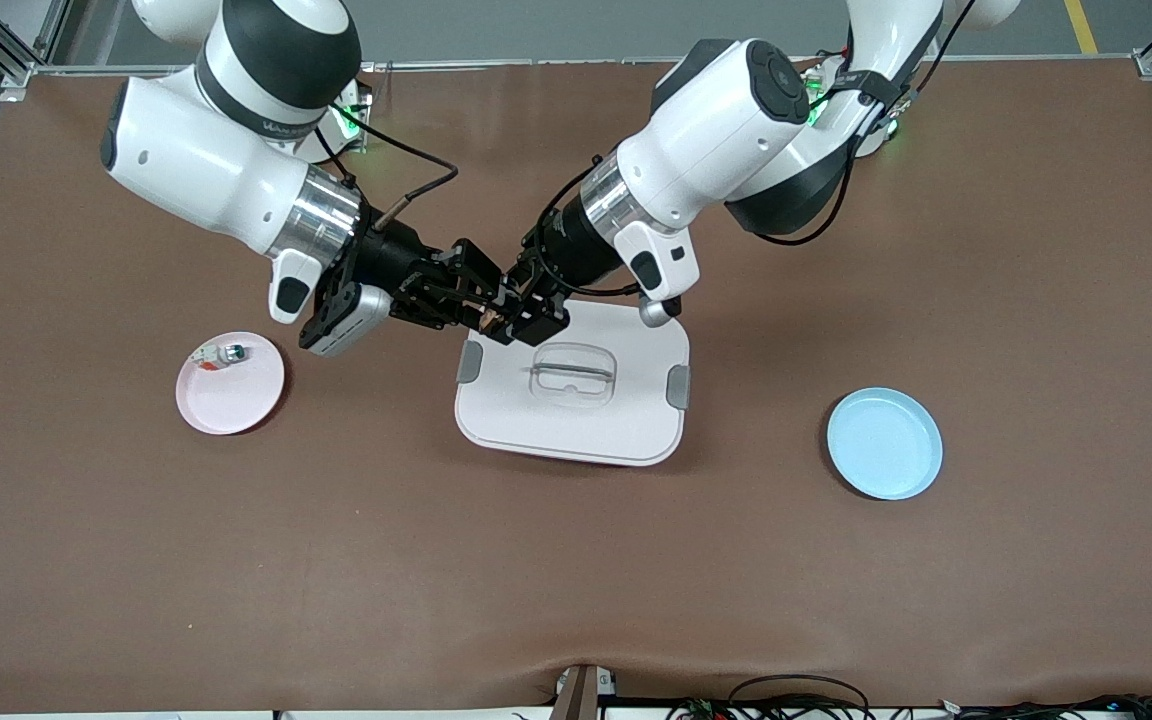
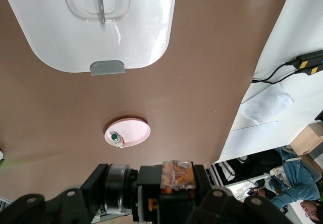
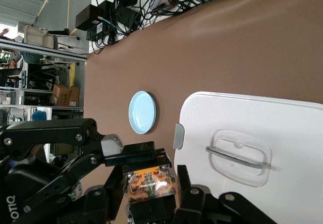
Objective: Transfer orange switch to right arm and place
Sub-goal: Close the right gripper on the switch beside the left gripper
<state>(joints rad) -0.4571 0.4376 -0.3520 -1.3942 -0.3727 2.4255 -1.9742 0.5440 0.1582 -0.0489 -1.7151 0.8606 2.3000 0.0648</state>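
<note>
The blue plate [image 1: 884, 443] was seen nearest the front edge, the white lidded box [image 1: 573, 385] mid-table. Over its corner, the orange switch [image 1: 489, 316] was gripped by the left gripper [image 1: 508, 312], the right gripper [image 1: 476, 303] still closing on it.

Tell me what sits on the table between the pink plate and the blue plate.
The white lidded box sits between the pink plate and the blue plate; bare brown table fills the rest. Front view.
</note>
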